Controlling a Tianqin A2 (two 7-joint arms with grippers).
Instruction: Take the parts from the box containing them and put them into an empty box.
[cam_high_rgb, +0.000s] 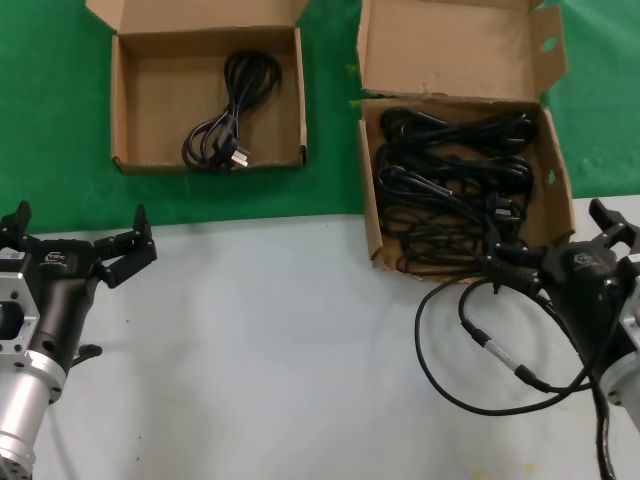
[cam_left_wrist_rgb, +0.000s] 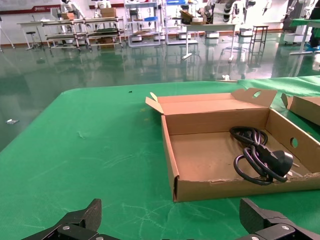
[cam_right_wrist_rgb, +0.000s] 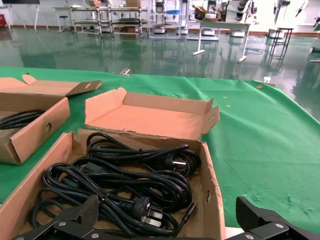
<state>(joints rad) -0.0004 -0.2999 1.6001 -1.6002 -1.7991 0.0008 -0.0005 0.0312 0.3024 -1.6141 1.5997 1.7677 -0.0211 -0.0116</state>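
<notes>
A green mat covers the far half of a pale table (cam_high_rgb: 270, 350). From the head view, two cardboard boxes sit on the mat: the left box (cam_high_rgb: 130, 110) holds one coiled power cord (cam_high_rgb: 225, 130), the right box (cam_high_rgb: 555, 175) holds several tangled cords (cam_high_rgb: 450, 180), too tangled to count. The left gripper (cam_high_rgb: 80, 245) hovers over the table's near left, fingers spread apart, holding nothing. The right gripper (cam_high_rgb: 565, 245) sits at the right box's near corner, a thin robot cable (cam_high_rgb: 480, 340) looping below.

In the left wrist view, spread fingertips (cam_left_wrist_rgb: 75, 222) face the single-cord box across green cloth, a workshop hall behind.

In the right wrist view, spread fingertips (cam_right_wrist_rgb: 70, 220) hang above the piled cords.
</notes>
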